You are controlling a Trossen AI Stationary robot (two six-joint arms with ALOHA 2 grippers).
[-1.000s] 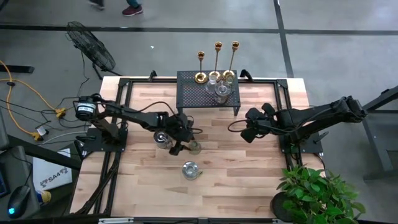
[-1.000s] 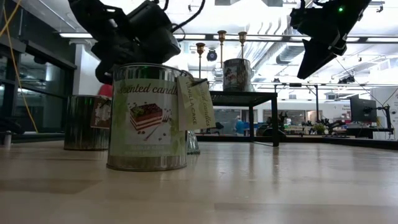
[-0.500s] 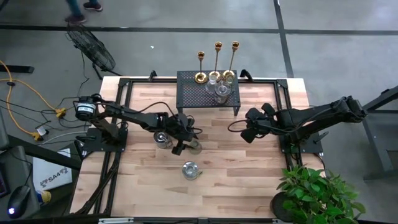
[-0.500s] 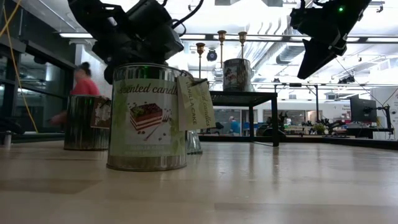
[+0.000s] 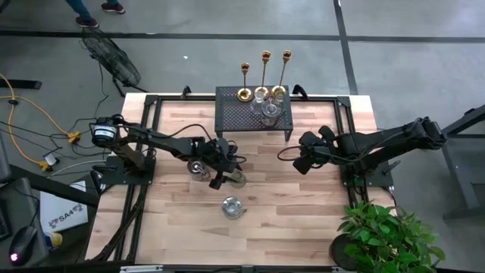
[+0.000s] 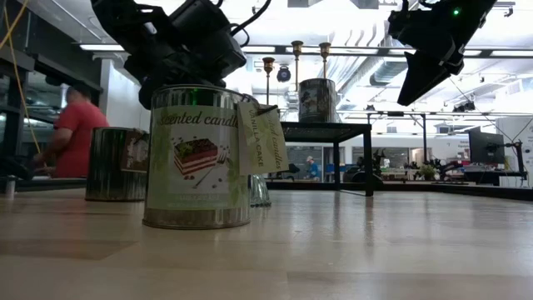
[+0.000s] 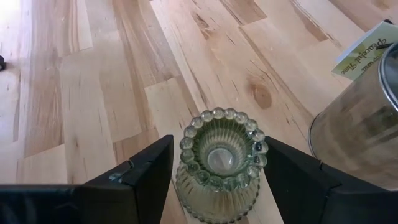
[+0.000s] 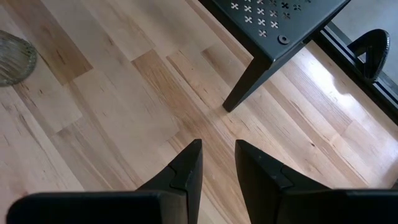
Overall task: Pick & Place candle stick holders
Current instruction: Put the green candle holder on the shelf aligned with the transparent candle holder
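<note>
The glass holder [image 7: 219,167] is short, ribbed and faintly green, with a ring of small beads round its rim and a hollow cup in the middle. It stands upright on the wooden table [image 5: 303,212], left of centre, just beside a metal candle tin [image 7: 357,137] with a paper tag. The left gripper [image 7: 217,171] is down around it, one dark finger [image 7: 140,180] on each side with the jaws spread wide; a sliver of gap shows on both sides, so I cannot say the pads actually touch the glass. From above, that gripper [image 5: 220,168] sits over the glass holder, a single tin beside it, with another tin [image 5: 232,206] standing apart nearer the front edge. At table height this front tin [image 6: 198,158] reads as a scented candle with a cake picture on its label. Farther back, a black mesh stand [image 5: 253,112] carries more clear glass holders [image 5: 268,108], and three tall brass holders [image 5: 265,74] rise at its rear edge. The right gripper [image 5: 300,161] hangs above bare table right of centre, well apart from everything, its fingers [image 8: 186,168] only narrowly parted and holding nothing. A person in a red shirt [image 6: 71,133] is in the room beyond.
</note>
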